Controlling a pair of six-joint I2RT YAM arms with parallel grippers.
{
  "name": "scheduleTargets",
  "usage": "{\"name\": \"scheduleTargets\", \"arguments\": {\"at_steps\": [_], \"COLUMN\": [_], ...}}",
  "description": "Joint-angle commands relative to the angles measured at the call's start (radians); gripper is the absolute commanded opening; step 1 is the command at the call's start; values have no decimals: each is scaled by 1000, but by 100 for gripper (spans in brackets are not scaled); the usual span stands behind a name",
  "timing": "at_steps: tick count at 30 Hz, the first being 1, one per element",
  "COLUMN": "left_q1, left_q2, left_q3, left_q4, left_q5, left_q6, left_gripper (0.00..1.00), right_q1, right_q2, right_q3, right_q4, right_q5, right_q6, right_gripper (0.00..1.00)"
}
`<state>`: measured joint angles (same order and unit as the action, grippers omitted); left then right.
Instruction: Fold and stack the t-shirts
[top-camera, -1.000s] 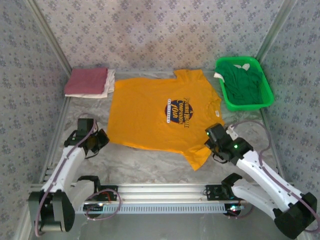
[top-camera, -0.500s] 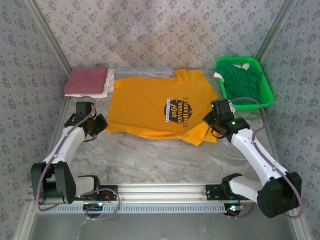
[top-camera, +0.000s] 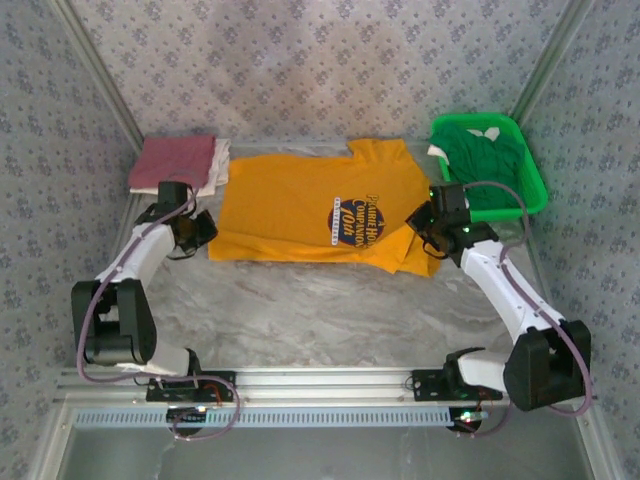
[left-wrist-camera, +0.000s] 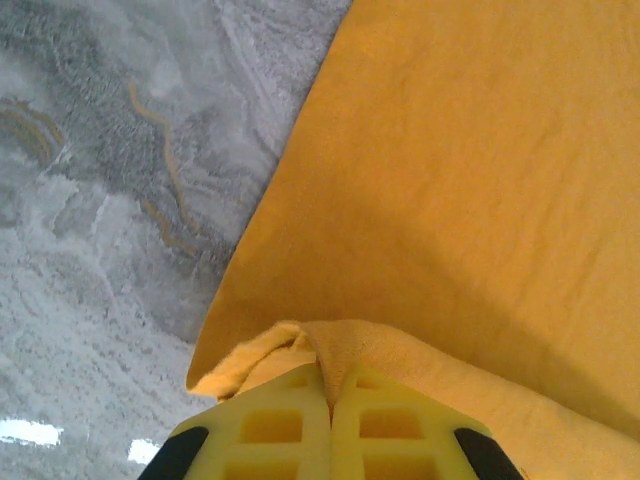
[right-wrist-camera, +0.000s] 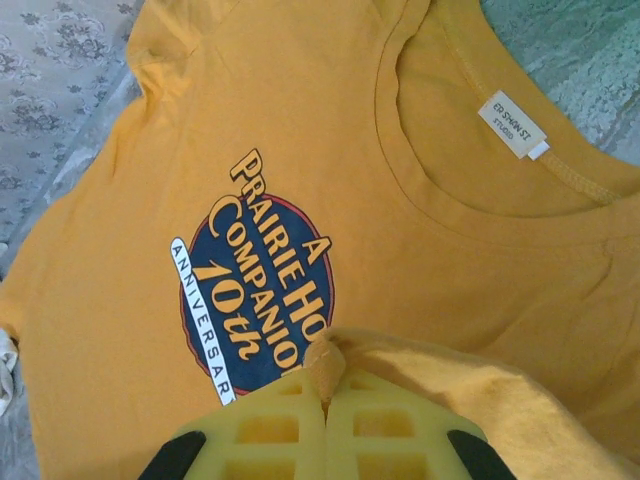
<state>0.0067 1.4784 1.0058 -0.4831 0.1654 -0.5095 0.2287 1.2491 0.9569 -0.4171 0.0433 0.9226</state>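
Note:
An orange-yellow t-shirt (top-camera: 300, 205) with a dark navy chest print (top-camera: 350, 220) lies spread on the table, its near edge lifted and folded back over itself. My left gripper (top-camera: 205, 232) is shut on the shirt's left near corner (left-wrist-camera: 330, 350). My right gripper (top-camera: 418, 222) is shut on a pinch of the shirt's right near part (right-wrist-camera: 325, 365), held over the print (right-wrist-camera: 260, 300). A dusty red t-shirt (top-camera: 172, 163) lies folded on a white t-shirt (top-camera: 216, 170) at the back left. A green t-shirt (top-camera: 485, 160) sits crumpled in the basket.
A bright green plastic basket (top-camera: 535, 195) stands at the back right corner. Patterned walls close in the table on three sides. Bare grey marbled tabletop (top-camera: 320, 310) stretches between the shirt and the metal rail (top-camera: 320, 380) at the near edge.
Both grippers have moved toward the back of the table with the shirt's near edge, folding the lower part over the rest. The near fold line now lies farther back.

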Motion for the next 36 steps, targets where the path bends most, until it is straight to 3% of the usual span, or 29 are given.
{"name": "scheduleTargets", "arguments": {"at_steps": [1,20,21,22,26,29,36], "left_q1": [10,9,9,10,9,5,-66], "left_q2": [57,393,415,442,511,458,180], "left_q3": [72,349,375,405,498,480,145], "left_q4": [9,34,30,20,-1,-2,109], "left_q5": [-23,6,11,13,10,-9,-74], "left_q6": [47,91,96,103,114,92,46], "left_gripper": [0,0,6,22,31,36,41], "right_q1": [-15,-89,-93,-100,-141,-168,-125], "right_q2": [38,261,279,300,386,395,229], "right_q3": [35,121,131,145,226,273,157], "right_q4": [38,164,174,183,193,194,175], "right_q5": [-15,-63,-62,-68,-99,-138,-214], "right_q6": [-23,-45,-45,-42,-38,-48,-201], "right_gripper": [0,4,7,14,22,32,42]}}
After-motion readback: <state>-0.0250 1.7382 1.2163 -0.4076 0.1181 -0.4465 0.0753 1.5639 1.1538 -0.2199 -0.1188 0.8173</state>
